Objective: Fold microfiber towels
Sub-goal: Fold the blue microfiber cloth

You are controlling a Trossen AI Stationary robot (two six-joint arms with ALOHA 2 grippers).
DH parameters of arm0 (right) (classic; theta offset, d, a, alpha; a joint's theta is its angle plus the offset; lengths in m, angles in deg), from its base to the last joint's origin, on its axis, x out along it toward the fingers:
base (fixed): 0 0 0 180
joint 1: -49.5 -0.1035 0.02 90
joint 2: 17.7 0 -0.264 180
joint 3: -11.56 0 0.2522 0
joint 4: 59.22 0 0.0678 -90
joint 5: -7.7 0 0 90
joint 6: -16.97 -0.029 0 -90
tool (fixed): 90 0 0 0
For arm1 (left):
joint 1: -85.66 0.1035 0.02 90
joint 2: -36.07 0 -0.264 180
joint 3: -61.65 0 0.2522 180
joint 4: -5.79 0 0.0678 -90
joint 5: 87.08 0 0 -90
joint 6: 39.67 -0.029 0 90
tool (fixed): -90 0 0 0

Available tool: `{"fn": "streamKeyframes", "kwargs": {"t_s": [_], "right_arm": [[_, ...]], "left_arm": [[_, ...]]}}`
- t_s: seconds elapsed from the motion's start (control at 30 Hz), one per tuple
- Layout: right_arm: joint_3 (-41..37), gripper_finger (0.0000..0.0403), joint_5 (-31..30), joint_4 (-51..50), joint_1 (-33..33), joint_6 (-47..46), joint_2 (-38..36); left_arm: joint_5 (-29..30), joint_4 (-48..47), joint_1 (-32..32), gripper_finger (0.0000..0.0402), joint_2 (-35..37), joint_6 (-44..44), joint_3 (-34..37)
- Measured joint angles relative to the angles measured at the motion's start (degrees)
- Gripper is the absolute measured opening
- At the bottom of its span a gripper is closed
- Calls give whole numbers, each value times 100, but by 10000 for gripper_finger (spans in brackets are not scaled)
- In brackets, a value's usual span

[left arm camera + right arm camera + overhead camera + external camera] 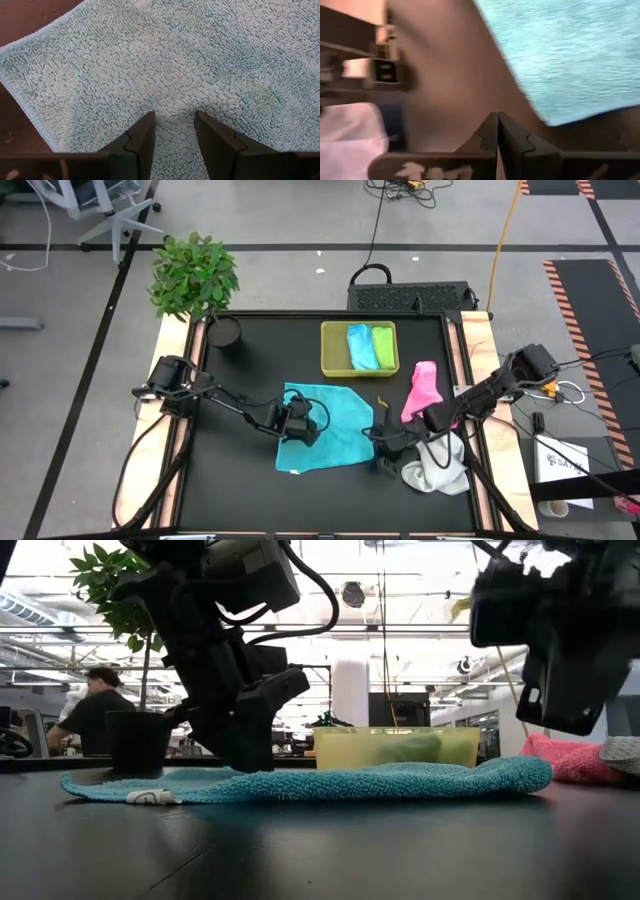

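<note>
Black table (pixel 250 470): towels, tray, pot.

We see a yellow-green plastic tray (pixel 334 350) at the far middle of the dark surface (pixel 240 480). A small black pot (pixel 225 332) sits at its far left corner, a leafy green plant (pixel 193 273) just beyond. In the room behind, a person (pixel 98 710) in dark clothing sits.

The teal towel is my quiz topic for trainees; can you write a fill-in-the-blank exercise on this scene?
1. The left hand rests on the ____ towel with fingers apart.
2. The yellow-green tray holds the light blue towel and the ____ towel.
3. The right hand is ____, holding nothing.
4. The white towel lies beside the ____ towel.

Missing words: teal; lime green; shut; pink
</note>
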Motion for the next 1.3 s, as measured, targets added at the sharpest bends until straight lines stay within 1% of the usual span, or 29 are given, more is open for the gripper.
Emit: {"fn": "streamKeyframes", "kwargs": {"t_s": [0.1, 0.17, 0.23, 0.37, 0.5, 0.57, 0.67, 0.73, 0.8, 0.9, 1.03, 1.17, 1.3], "right_arm": [[0, 0, -439, -95, -112, 141, 81], [0, 0, -576, -10, -165, 217, 195], [5, 0, -567, 92, -218, 259, 333], [142, 0, -334, 80, -389, 297, 602], [588, 0, -268, -74, -549, 703, 938], [870, 0, -272, -420, -569, 1009, 1194], [1153, 0, -217, -614, -481, 1556, 1558], [1228, 0, -208, -434, -383, 1934, 1672], [1224, 0, -206, -473, -253, 2209, 1634], [1224, 0, -312, -1081, 14, 2322, 1476], [1237, 0, -725, -1769, 158, 2657, 1344], [1235, 0, -1149, -1887, 182, 2957, 1336], [1297, 0, -1845, -2024, 340, 2960, 1220]], "left_arm": [[1, 0, 0, 143, 0, 1, 0], [1, -3, 0, 143, 0, 11, 0], [1, -3, 0, 143, 0, 20, 0], [-1, -3, 4, 143, 0, 35, 0], [-5, 4, 4, 143, 0, 35, 0], [-6, 6, 4, 143, 0, 35, 0], [-6, 12, 4, 143, 0, 33, 0], [-7, 17, 4, 143, 0, 33, 0], [-13, 21, 4, 143, 0, 37, 2], [-15, 23, 4, 143, 0, 35, 2], [-17, 21, 4, 143, 0, 30, 2], [-20, 21, 4, 143, 0, 9, 2], [-20, 21, 4, 143, 0, 12, 2]]}}
